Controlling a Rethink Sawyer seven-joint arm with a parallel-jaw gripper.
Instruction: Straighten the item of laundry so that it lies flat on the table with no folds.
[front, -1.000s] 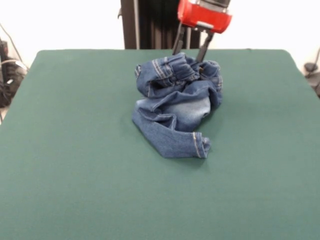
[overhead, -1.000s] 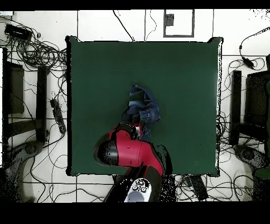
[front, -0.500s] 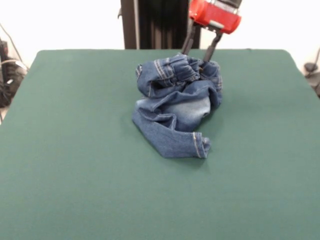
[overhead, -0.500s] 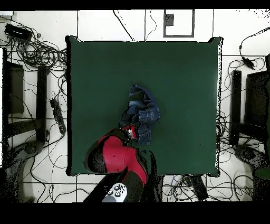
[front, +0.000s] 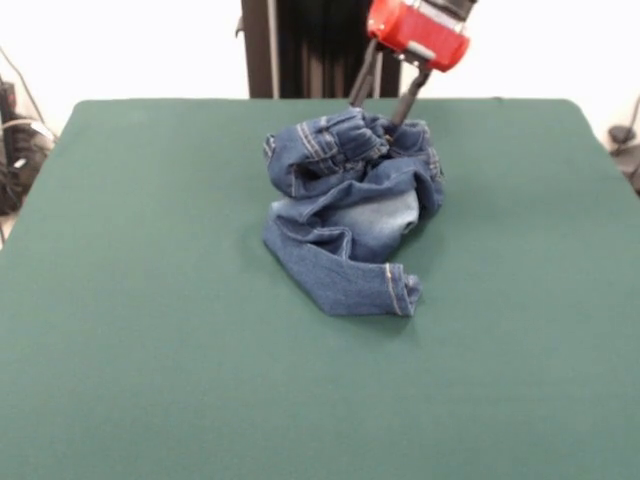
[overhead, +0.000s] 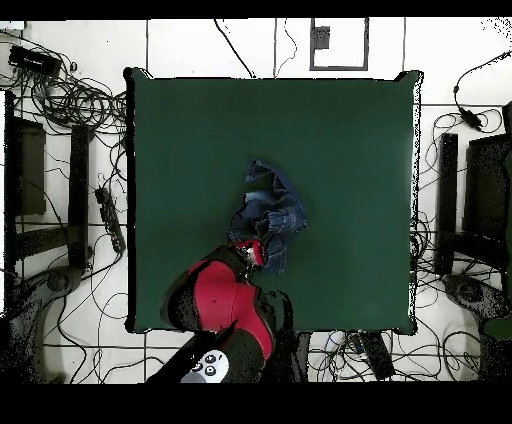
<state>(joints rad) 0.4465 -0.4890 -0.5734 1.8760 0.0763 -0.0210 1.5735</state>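
Half a second on, shifts the pincer back leftward, fingers clamped on the jeans' bunched waistband, lifting it slightly off the table; leaves everything crumpled.

The small dark blue denim jeans lie crumpled in a heap near the middle of the green bench, toward its far side. The gathered waistband is bunched on top at the back, a faded whitish patch shows below it, and one hemmed leg with tan stitching trails forward, lying flat
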